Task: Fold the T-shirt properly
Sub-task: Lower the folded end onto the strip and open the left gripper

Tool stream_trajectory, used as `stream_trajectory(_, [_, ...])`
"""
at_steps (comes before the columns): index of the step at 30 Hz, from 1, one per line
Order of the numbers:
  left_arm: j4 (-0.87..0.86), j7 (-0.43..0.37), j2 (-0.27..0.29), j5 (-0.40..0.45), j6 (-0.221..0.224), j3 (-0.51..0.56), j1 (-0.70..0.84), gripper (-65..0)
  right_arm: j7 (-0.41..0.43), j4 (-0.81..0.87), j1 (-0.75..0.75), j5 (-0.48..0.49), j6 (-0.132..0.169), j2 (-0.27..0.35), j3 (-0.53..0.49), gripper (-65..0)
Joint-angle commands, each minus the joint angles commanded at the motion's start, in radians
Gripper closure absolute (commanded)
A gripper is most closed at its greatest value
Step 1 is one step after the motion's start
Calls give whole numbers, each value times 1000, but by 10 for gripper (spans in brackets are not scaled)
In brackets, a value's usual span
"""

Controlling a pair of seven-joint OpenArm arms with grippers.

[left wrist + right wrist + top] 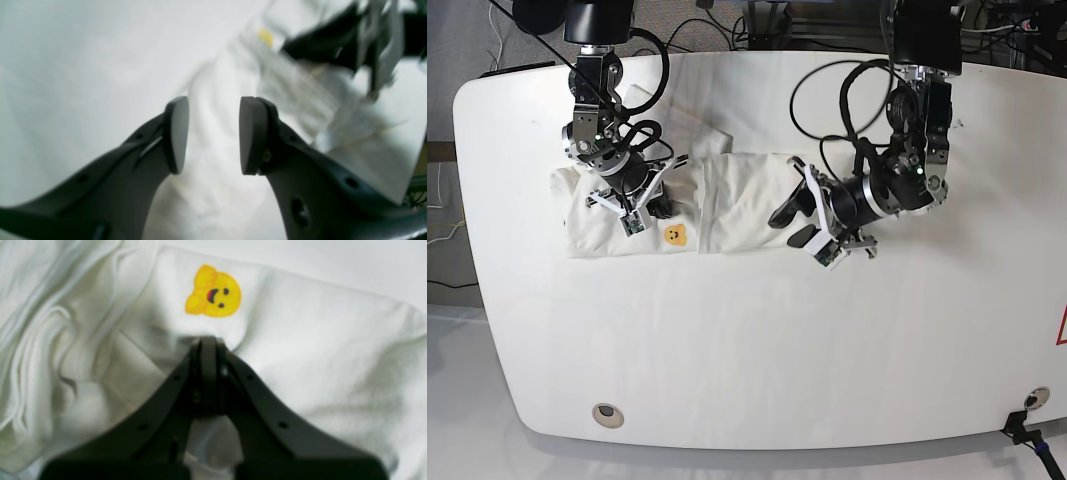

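Left fingers point(213, 135) apart; right fingers point(208, 350) pinching one T-shirt point(737, 200).

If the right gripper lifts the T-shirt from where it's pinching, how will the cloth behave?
Probably floppy: the T-shirt lies in soft ripples and bunched folds, so it should drape and sag from the right gripper. Likely light, thin cloth. The stacked folds may slide apart, since only one spot is pinched.

Looks like a robotics lab or test bench. Shown by a large white table point(757, 360) with rounded corners filling the frame, two black robot arms point(597, 110) point(917, 130) mounted at its upper edge, loose black cables point(827, 90) looping over the top, more wiring point(717, 15) along the upper edge, and grey floor point(447, 300) at left.
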Motion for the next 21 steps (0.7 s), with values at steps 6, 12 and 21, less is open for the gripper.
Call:
stream_trajectory(6, [-12, -167, 3, 190, 0, 86, 60, -228, 0, 0, 0, 0, 0, 0, 0, 0])
stream_trajectory(12, [-132, -219, 2, 258, 0, 97, 61, -228, 0, 0, 0, 0, 0, 0, 0, 0])
stream_trajectory(21, [-250, -318, -18, 258, 0, 98, 61, -228, 0, 3, 0, 0, 0, 0, 0, 0])
